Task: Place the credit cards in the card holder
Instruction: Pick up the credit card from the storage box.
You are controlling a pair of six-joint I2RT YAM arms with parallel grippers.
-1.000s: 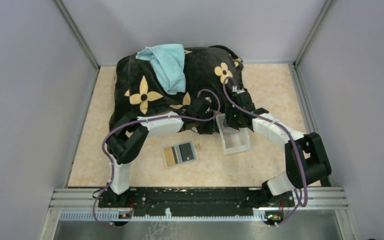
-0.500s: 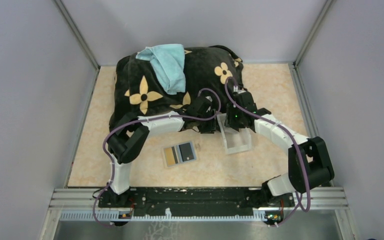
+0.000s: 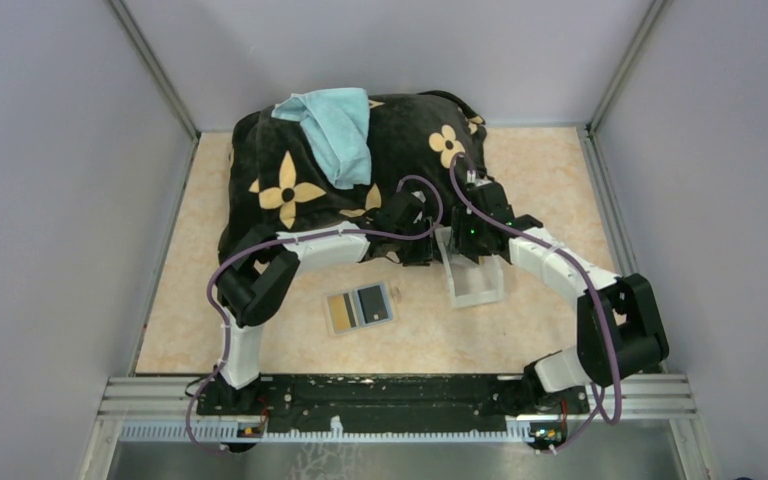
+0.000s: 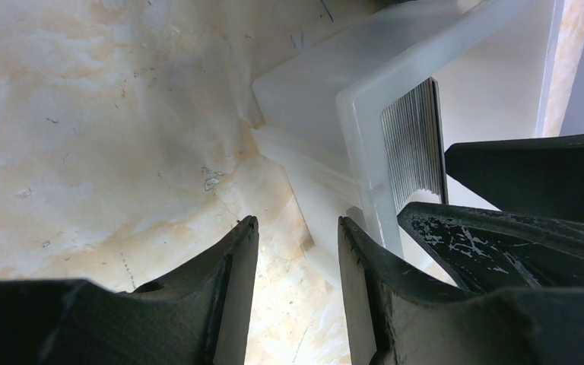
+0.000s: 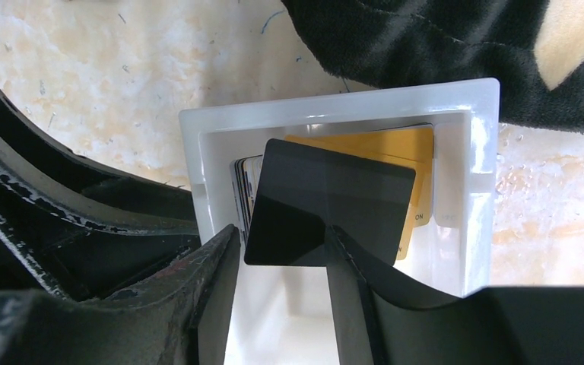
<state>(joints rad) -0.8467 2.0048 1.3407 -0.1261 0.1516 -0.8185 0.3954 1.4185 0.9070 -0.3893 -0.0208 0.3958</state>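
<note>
Credit cards (image 5: 395,152) stand stacked in the white tray (image 5: 334,106) — one black card (image 5: 327,198) tilts up at the right gripper (image 5: 283,237); we cannot tell if its fingers clamp it. Left gripper (image 4: 296,224) — parted, empty, beside the tray wall.

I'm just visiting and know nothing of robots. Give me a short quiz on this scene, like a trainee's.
1. True or false: the black card leans in front of a gold card inside the white tray.
2. What lies on the flowered blanket? A red sock; B light-blue cloth; C newspaper.
3. Which tool points at the black card, left tool or right tool?
Key: 1 true; 2 B; 3 right tool.
</note>
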